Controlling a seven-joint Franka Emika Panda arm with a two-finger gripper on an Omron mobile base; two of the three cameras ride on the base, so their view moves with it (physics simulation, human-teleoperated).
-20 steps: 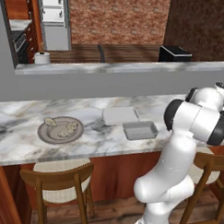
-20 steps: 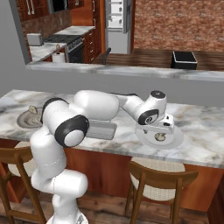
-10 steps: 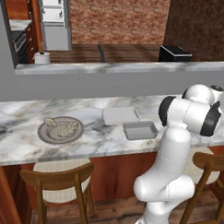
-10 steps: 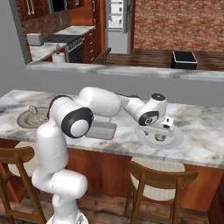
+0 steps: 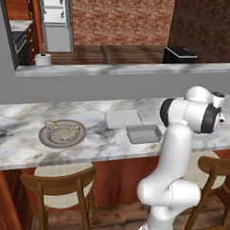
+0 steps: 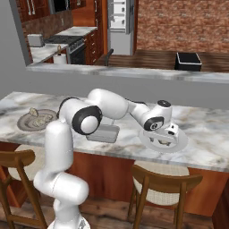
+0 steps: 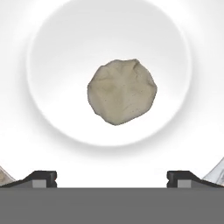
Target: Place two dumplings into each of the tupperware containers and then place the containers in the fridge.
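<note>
Marble counter [image 6: 210, 134] carries a white plate [image 7: 57, 118] with one dumpling [image 7: 122, 92] centred beneath the pincer [image 7: 112, 177], jaws fully spread, empty, evidently aligned for a grasp.

Under the claw [image 7: 112, 178] – its two fingertips [image 7: 41, 177] dark grey, almost black – sits a pale beige-tan dumpling [image 7: 122, 91] with soft creased shading, on a plain white plate [image 7: 65, 39]. The counter [image 6: 210, 134] below the claw is white marble with grey veins. To the claw's side on the counter lie two grey translucent containers [image 5: 144, 134], and further off a grey-brown round plate [image 5: 45, 138] holding more tan dumplings [image 5: 64, 132]. The arm [image 6: 112, 103] is white with dark joints – behind it, reddish-brown brick wall [image 6: 179, 22].
</note>
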